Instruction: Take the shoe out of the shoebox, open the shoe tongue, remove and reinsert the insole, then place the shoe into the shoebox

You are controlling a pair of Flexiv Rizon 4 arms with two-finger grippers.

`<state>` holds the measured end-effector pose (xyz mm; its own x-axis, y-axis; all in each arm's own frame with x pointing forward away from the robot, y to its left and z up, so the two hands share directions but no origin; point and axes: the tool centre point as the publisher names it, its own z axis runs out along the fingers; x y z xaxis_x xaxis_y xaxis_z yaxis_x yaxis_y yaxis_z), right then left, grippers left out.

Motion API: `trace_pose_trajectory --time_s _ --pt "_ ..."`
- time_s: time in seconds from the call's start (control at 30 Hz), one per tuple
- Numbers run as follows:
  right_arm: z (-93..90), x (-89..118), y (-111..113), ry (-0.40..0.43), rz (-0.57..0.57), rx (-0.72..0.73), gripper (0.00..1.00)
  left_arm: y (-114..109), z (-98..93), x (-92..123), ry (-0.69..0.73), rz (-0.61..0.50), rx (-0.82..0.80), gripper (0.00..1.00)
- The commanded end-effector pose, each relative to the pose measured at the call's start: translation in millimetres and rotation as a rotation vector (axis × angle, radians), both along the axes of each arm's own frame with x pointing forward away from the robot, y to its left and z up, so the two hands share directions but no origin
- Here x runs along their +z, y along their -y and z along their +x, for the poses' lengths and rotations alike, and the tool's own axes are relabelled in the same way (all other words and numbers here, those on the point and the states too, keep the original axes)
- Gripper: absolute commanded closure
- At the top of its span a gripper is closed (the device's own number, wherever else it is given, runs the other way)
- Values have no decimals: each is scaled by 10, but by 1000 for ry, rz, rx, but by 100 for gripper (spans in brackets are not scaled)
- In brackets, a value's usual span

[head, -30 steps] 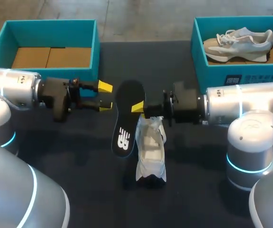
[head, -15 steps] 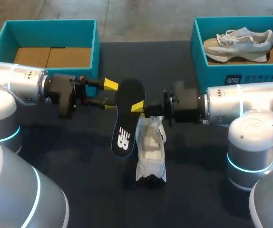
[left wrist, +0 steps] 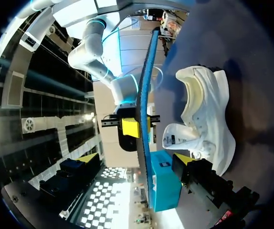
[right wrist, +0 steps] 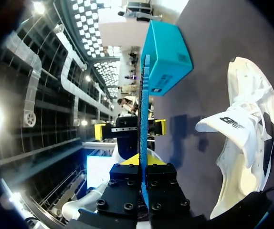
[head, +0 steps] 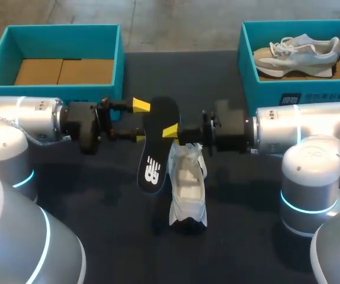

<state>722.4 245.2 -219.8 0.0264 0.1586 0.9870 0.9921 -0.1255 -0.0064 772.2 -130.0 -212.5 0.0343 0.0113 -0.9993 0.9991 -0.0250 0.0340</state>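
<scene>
A black insole (head: 156, 142) hangs upright over the table, its underside blue in the wrist views. My right gripper (head: 171, 132) is shut on its right edge; in the right wrist view the insole (right wrist: 143, 105) runs edge-on out of that gripper (right wrist: 142, 166). My left gripper (head: 139, 122) stands open at the insole's left edge. In the left wrist view the insole (left wrist: 145, 90) passes between the wide-apart fingers of that gripper (left wrist: 137, 161), untouched by either. The white shoe (head: 188, 184) lies on the table below the insole, tongue pulled open. It also shows in both wrist views (left wrist: 205, 119) (right wrist: 246, 143).
A teal shoebox (head: 112, 56) with a cardboard floor stands at the back left. A second teal shoebox (head: 248, 65) at the back right holds a beige sneaker (head: 297, 52). Dark tabletop lies open in front of the shoe.
My left arm has moved right, bringing its open fingers up to the insole's left edge. The right arm, insole and shoe have stayed put.
</scene>
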Motion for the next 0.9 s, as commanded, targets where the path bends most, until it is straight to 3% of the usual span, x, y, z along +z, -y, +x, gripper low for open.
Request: trace_pose_trajectory --time_s 0.03,0.33,0.57,0.67,0.9 --pt "3 -40 -57 8 11 -16 100 15 -34 13 -3 3 18 8" --pt "22 -68 -43 12 14 -31 100 42 -36 -22 -6 6 49 26" --pt "22 -68 -43 12 14 -31 100 47 -43 -63 -11 8 73 27" --pt "22 -68 -43 12 14 -31 100 40 -43 -69 -12 6 88 34" --pt "22 -68 -43 12 14 -31 100 18 -22 -84 -6 13 117 39"
